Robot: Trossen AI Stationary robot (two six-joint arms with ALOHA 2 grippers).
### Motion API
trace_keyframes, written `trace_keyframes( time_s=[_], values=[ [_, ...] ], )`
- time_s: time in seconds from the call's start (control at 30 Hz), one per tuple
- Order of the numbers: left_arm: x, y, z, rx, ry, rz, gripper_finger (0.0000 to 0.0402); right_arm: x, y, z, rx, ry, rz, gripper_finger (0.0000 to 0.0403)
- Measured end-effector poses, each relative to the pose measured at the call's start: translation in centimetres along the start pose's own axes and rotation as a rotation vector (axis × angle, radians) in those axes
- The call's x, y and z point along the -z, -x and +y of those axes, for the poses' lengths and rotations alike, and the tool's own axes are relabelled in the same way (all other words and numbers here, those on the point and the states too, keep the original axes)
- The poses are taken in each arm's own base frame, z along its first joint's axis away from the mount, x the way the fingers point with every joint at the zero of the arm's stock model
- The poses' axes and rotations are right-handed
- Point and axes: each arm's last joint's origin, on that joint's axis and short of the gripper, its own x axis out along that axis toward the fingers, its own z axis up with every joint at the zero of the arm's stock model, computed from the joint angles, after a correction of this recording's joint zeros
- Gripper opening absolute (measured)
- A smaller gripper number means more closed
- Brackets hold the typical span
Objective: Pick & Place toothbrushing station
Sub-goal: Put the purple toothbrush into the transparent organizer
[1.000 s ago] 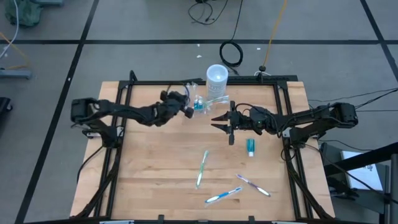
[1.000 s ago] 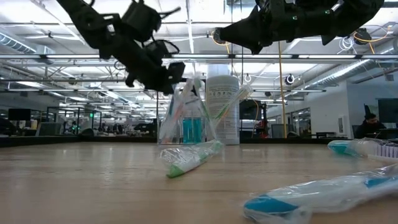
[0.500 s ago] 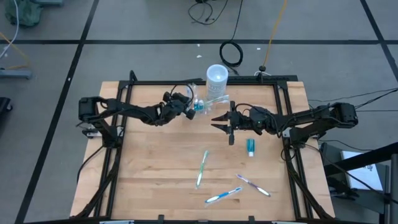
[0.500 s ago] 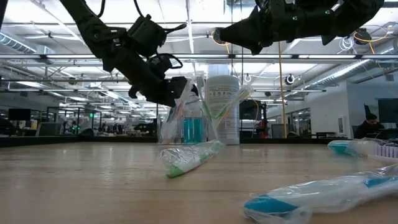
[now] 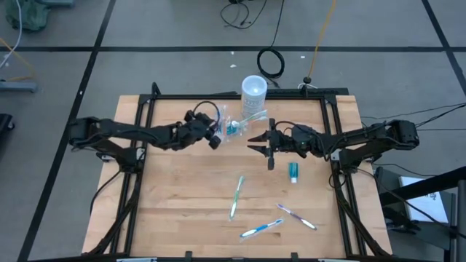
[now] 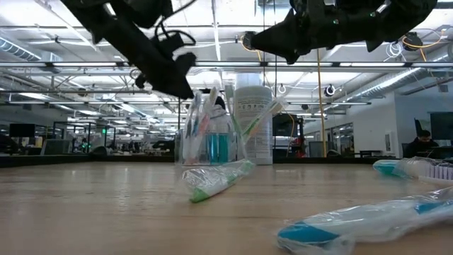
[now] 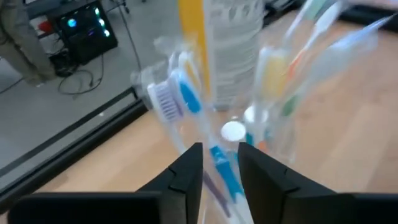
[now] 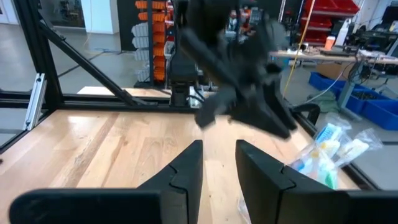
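The toothbrushing station (image 5: 233, 129) is a small clear plastic holder with several toothbrushes standing in it. It stands on the table just in front of the taller white cup (image 5: 253, 91), and shows in the low view (image 6: 209, 138) and up close in the left wrist view (image 7: 249, 93). My left gripper (image 5: 216, 137) is at the holder's left side, opening and empty. My right gripper (image 5: 253, 140) hovers open and empty just right of the holder, above the table. My left gripper is by the holder's upper wall on its left side (image 6: 192, 100) with its two fingers apart, coming slanting down from the table's left. In the left wrist view the toothbrushes stand beyond the parted fingertips. The holder stands about upright with its bottom (image 6: 205, 161) at the tabletop.
Wrapped toothbrushes lie on the near half of the table: a green one (image 5: 237, 196), a blue one (image 5: 262, 228) and a purple one (image 5: 296, 216). A small teal item (image 5: 293, 171) lies under my right arm. A black frame (image 5: 149, 109) borders the table.
My left gripper has drawn back toward the table's near and left edges. The holder has come a little toward the near edge with it and now stands more upright than before. My right arm has kept still.
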Motion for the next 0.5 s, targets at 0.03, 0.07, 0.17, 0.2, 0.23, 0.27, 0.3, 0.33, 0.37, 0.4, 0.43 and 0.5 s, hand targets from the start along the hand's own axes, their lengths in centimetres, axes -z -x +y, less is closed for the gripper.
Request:
trace_keyframes(
  time_s=[0.03, 0.07, 0.17, 0.2, 0.23, 0.27, 0.3, 0.33, 0.37, 0.4, 0.43, 0.5],
  values=[
    [-0.3, 0.5, -0.1, 0.011, 0.005, -0.012, 0.0112, 0.1, 0.0, 0.0, -0.001, -0.001, 0.007, 0.0089],
    [-0.5, 1.1, -0.1, 0.025, 0.016, -0.023, 0.0115, 0.1, 0.0, 0.0, -0.003, 0.0, 0.014, 0.0089],
    [-1.0, 2.6, -0.5, 0.086, 0.03, -0.045, 0.0117, 0.6, 0.0, 0.2, -0.055, 0.041, 0.055, 0.0089],
    [-1.1, 2.9, -0.7, 0.116, 0.023, -0.046, 0.0117, 0.7, 0.0, 0.3, -0.084, 0.06, 0.071, 0.0089],
    [-1.1, 3.2, -0.9, 0.15, 0.013, -0.041, 0.0117, 0.9, 0.1, 0.5, -0.112, 0.074, 0.084, 0.0089],
    [-1.0, 3.5, -1.1, 0.179, 0.004, -0.035, 0.0117, 1.0, 0.1, 0.8, -0.14, 0.082, 0.094, 0.009],
    [-1.0, 3.7, -1.3, 0.208, -0.001, -0.032, 0.0118, 1.0, 0.1, 1.0, -0.163, 0.092, 0.099, 0.0092],
    [-1.0, 3.8, -1.6, 0.235, -0.003, -0.03, 0.0118, 1.1, 0.1, 1.2, -0.176, 0.101, 0.102, 0.0095],
    [-0.9, 4.0, -1.7, 0.252, -0.009, -0.028, 0.0118, 1.1, 0.1, 1.5, -0.183, 0.112, 0.103, 0.01],
    [-0.9, 4.0, -1.9, 0.266, -0.021, -0.024, 0.0118, 1.1, 0.1, 1.7, -0.192, 0.122, 0.1, 0.0106],
    [-0.8, 4.1, -2.0, 0.275, -0.033, -0.024, 0.0118, 1.0, 0.2, 1.9, -0.201, 0.13, 0.095, 0.0114],
    [-0.8, 4.2, -2.1, 0.281, -0.045, -0.024, 0.0118, 1.0, 0.2, 2.4, -0.218, 0.134, 0.09, 0.0131]
  ],
)
